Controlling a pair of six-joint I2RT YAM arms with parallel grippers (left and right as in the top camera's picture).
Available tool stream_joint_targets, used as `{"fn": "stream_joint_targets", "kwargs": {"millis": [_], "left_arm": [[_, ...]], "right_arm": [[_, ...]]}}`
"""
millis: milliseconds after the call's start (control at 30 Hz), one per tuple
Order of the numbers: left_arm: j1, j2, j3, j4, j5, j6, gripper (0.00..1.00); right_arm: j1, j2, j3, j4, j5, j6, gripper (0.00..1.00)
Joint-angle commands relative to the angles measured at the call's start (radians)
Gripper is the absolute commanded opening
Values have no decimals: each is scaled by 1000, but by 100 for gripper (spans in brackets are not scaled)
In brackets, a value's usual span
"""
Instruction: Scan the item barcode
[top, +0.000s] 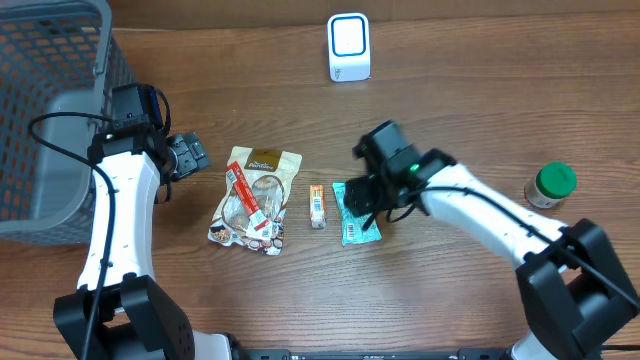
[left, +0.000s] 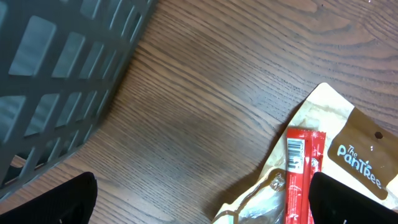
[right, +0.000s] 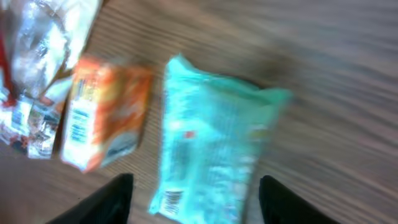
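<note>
**DESK:** At the middle of the wooden table (top: 480, 90), what have you got?

**ME:** The teal crinkly plastic packet (right: 211, 137), lying flat. It's just right of the small orange packet (right: 106, 118), with a strip of bare wood between them. My right pincer (right: 196, 186) hangs directly over it, fingers spread, one on each side. Neither is touching it, as far as this blurred view lets me say.

**DESK:** And the other arm?

**ME:** My left pincer (top: 192, 156) is spread wide with nothing in it. It's over by the grey mesh basket (top: 50, 100), near the brown paper pouch (top: 262, 170). Out of the play.

**DESK:** How will that packet behave?

**ME:** Light and soft, I reckon. It's a film wrapper, so it'll crumple under the pads and could well be slippery. It lies very low too, so my fingertips would have to come right down to the wood to catch its edges. I'd pinch across the narrow width, about the middle, and gently. Too hard and it buckles.

**DESK:** Mind the code!

**ME:** Yes! There's a small white label patch (right: 171, 200) at one corner, probably the barcode, though it's too smeared to read. I want my fingers off that patch and that face kept flat for the white box scanner with the blue-ringed window (top: 349, 47). The scanner stands well apart, toward the far edge of the table.
</note>
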Motion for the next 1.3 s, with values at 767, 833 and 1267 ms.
{"fn": "stream_joint_targets", "kwargs": {"millis": [767, 833, 1267], "left_arm": [[-2, -8, 6, -2, -13, 11, 100], [-2, -8, 6, -2, -13, 11, 100], [-2, -8, 6, -2, -13, 11, 100]], "right_arm": [[8, 61, -3, 13, 138, 100, 43], [8, 80, -4, 13, 137, 118, 42], [-92, 98, -4, -49, 136, 158, 4]]}}
